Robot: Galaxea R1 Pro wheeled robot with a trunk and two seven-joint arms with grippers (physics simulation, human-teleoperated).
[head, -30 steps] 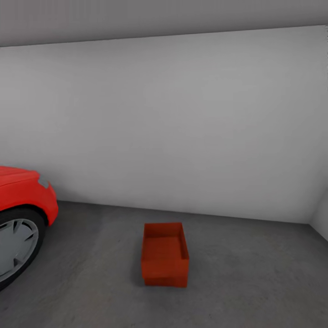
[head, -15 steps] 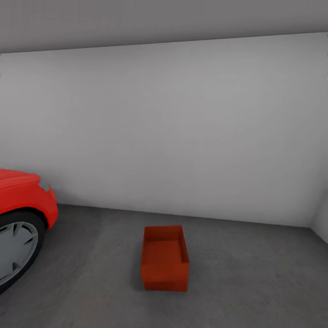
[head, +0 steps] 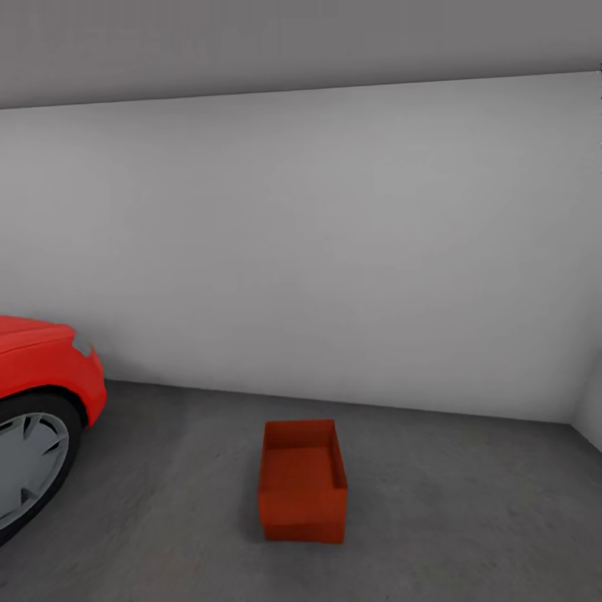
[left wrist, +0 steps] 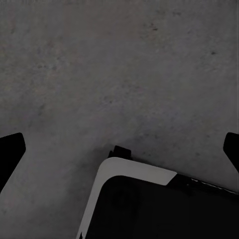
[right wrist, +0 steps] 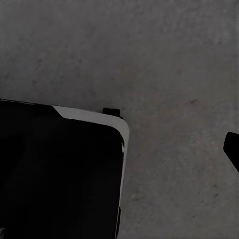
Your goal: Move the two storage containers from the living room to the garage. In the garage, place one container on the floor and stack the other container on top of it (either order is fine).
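Note:
An orange-red open-top storage container [head: 303, 481] stands on the dark grey garage floor [head: 468, 518], a little in front of the white back wall. A faint seam runs low on its front wall; I cannot tell whether a second container sits under it. My left gripper [left wrist: 119, 149] hangs open over bare floor, its dark fingertips [left wrist: 10, 152] at the two sides of the left wrist view. My right gripper [right wrist: 122, 152] is open too, with one fingertip [right wrist: 232, 149] in sight and nothing between the fingers.
A glossy red car [head: 42, 368] with a grey-spoked wheel [head: 25, 468] stands at the left. The white wall [head: 334, 251] meets a side wall at the far right. The robot's black, white-edged base [left wrist: 159, 209] [right wrist: 59, 169] lies below both grippers.
The whole picture has slid downward, so the camera has moved. The container and the car keep their places on the floor.

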